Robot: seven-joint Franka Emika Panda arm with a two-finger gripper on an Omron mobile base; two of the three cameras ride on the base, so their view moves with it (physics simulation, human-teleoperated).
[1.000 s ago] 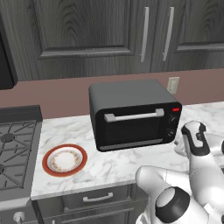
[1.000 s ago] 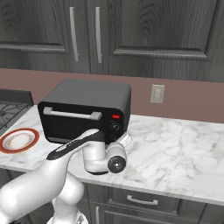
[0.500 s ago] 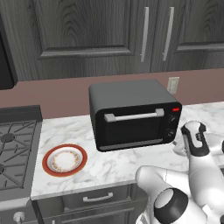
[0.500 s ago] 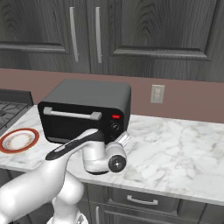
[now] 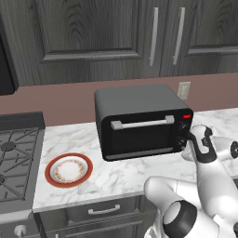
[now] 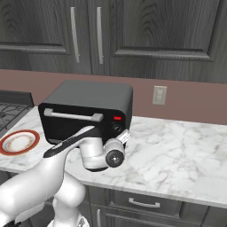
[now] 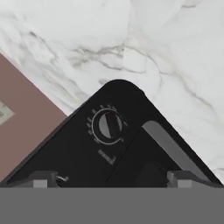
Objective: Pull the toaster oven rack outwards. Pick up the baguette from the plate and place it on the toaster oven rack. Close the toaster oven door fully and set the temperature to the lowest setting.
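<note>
I see my released end effector (image 7: 112, 179) facing the boxy black toaster oven's (image 5: 139, 122) dial, fingertips cropped, above white marble worktop (image 5: 116, 174).

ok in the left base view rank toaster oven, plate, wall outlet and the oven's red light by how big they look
1. toaster oven, clearly largest
2. plate
3. wall outlet, though it sits farther back, so nearness may shrink it
4. red light, smallest

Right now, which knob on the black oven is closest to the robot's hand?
The lower knob on the toaster oven. The gripper sits right beside it; the upper knob, under the red light, is farther.
</note>
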